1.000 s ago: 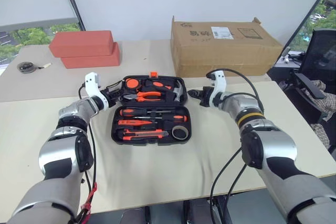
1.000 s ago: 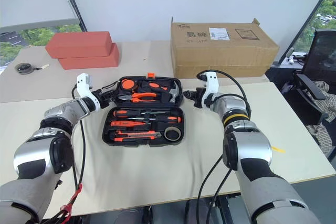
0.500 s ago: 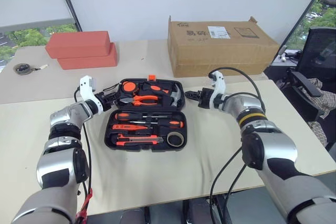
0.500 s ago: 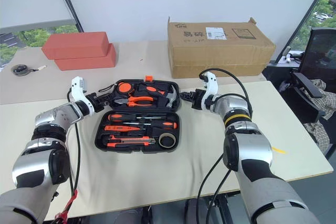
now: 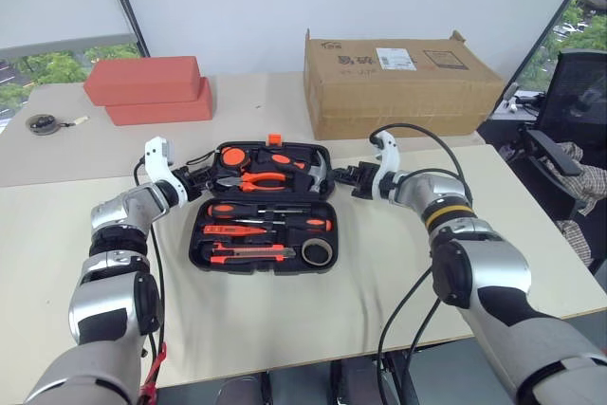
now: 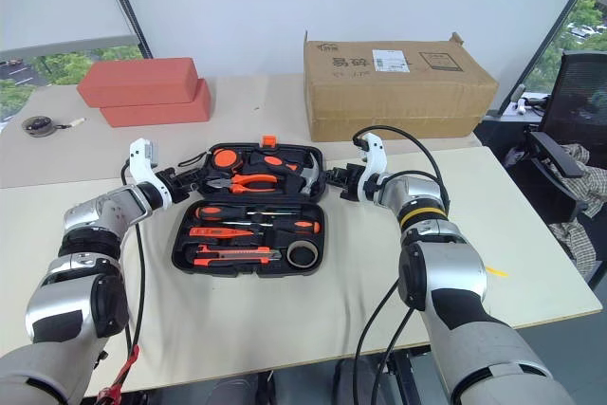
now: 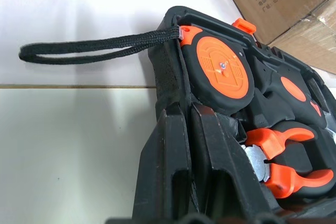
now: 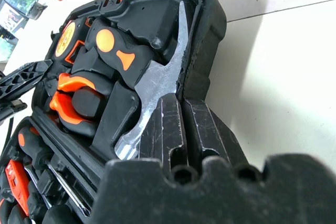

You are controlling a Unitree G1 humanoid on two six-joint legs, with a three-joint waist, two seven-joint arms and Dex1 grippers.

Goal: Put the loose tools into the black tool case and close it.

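Lies open flat near the middle of the pale counter (image 5: pixel 285 320): black tool case (image 5: pixel 263 208), a hinged plastic clamshell with moulded slots. Near half packed: a utility knife (image 5: pixel 251 254) in orange and black along the front edge, a small brownish tape roll (image 5: pixel 318 251) just beside it at the right corner, then three screwdrivers (image 5: pixel 270 218) laid crosswise behind, one slim and orange, two with orange-and-black handles. Far half filled too: pliers (image 5: pixel 251 177) with orange grips, a hammer (image 8: pixel 152 85) with a bare steel head against the right wall, a round orange-faced disc (image 7: pixel 224 74) in the far left corner. Topped by an orange latch (image 5: pixel 276 138) at the middle of the far rim. Trailing from the far left corner onto the counter, a black woven cord strap (image 7: pixel 94 48).

At the left wall of the far half, left fingers (image 5: pixel 198 178) closed with the rim between them. At the right wall, right fingers (image 5: pixel 343 175) also closed on the rim, near the hammer head.

Farther back on the left, two red boxes (image 5: pixel 152 89) stacked, and a round dark tape measure (image 5: pixel 44 123) near the counter's left edge. Farther back on the right, a cardboard box (image 5: pixel 403 82). Off the right side, a black chair (image 5: pixel 569 139).
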